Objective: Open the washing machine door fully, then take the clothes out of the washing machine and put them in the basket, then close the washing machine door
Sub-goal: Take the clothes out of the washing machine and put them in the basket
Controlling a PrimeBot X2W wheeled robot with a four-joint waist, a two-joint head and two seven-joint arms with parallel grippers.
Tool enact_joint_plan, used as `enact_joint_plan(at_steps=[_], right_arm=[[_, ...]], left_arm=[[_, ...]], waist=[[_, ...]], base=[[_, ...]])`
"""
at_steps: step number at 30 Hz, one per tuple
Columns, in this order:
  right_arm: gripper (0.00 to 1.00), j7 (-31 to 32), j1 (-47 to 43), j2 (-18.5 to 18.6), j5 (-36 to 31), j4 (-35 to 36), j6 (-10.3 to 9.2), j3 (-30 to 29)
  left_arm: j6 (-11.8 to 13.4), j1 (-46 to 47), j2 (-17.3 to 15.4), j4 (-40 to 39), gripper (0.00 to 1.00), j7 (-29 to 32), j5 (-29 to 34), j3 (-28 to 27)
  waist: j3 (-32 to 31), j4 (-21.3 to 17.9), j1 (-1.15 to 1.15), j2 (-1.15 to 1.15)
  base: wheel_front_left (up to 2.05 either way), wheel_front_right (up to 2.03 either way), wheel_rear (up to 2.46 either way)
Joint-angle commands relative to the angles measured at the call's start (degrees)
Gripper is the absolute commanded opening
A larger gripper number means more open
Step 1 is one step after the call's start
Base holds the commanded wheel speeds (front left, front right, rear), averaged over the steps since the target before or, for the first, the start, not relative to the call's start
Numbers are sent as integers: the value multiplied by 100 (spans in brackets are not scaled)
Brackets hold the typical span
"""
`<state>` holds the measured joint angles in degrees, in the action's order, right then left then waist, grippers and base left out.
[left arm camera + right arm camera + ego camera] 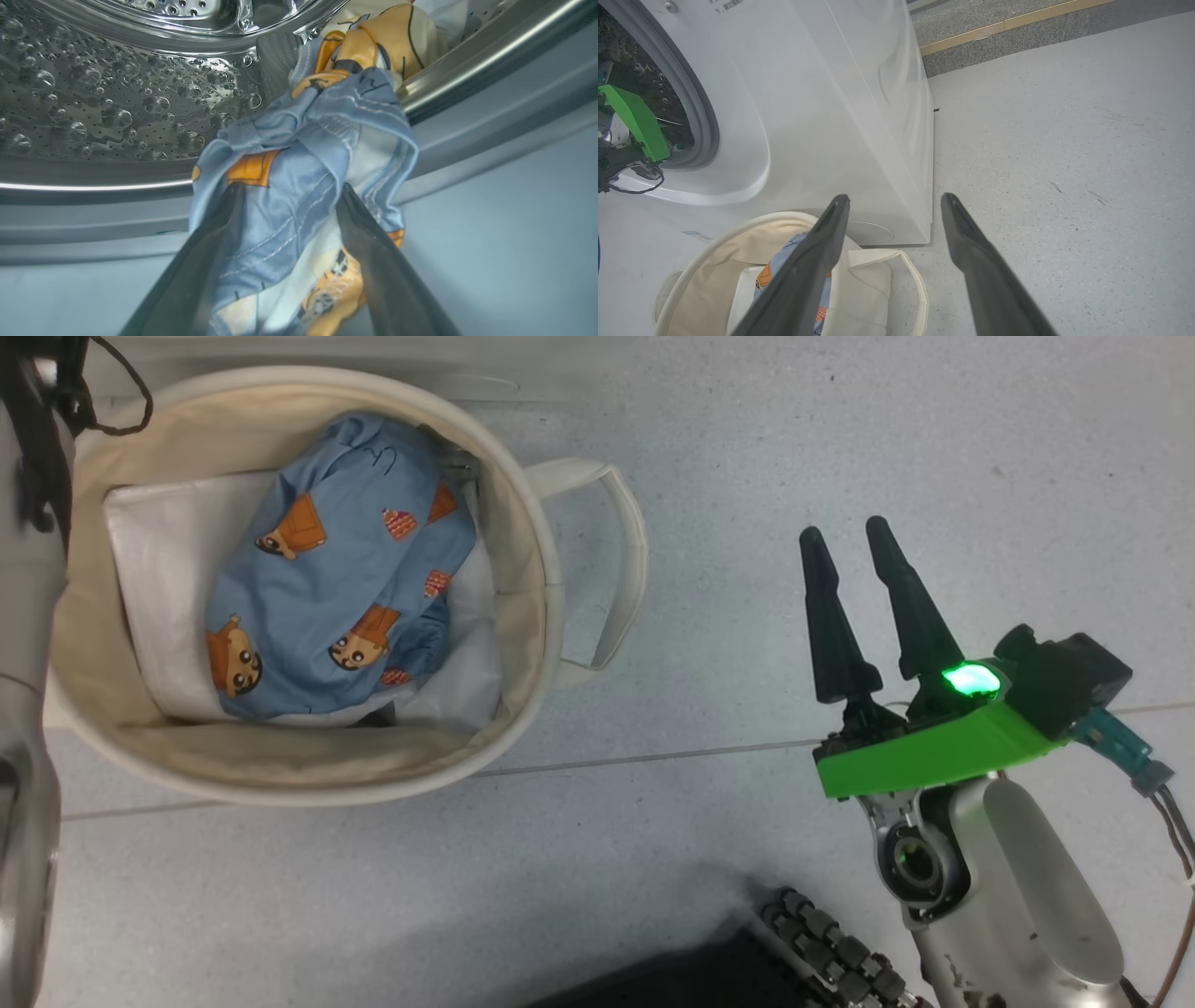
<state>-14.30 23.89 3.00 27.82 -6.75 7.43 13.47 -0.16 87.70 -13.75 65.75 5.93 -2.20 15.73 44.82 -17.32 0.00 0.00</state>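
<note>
Currently: left fingers (201, 266) are straddling blue garment (299, 186) at drum lip (93, 186), spread apart; right fingers (832, 625) are hovering apart beside basket (534, 555).

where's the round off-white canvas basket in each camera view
head view: round off-white canvas basket at upper left.
left wrist view: faces a perforated steel drum instead.
right wrist view: bottom left, before the white washing machine, partly behind the right gripper.
shared landmark: the light blue cartoon-print garment lying inside it.
</note>
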Motion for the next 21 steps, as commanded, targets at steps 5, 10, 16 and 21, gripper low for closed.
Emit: enact_joint_plan(at_steps=[5, 10, 16, 21], right_arm=[[100, -70, -32, -13, 144, 215, 6, 127], [100, -70, -35, -13, 104, 197, 6, 141], [100, -70, -29, -13, 37, 202, 6, 93], [100, -70, -54, -13, -21, 172, 6, 115]], left_arm=[[271, 182, -268, 293, 0, 41, 105, 93], [271, 256, -249, 382, 0, -141, 128, 194], [331, 316, -182, 431, 0, -464, 88, 243], [398, 270, -120, 395, 0, -992, -22, 209]], waist=[[40, -83, 0, 0], [17, -71, 0, 0], [-56, 2, 0, 0], [-204, 84, 0, 0]], base=[[0, 0, 0], [0, 0, 0], [0, 0, 0], [0, 0, 0]])
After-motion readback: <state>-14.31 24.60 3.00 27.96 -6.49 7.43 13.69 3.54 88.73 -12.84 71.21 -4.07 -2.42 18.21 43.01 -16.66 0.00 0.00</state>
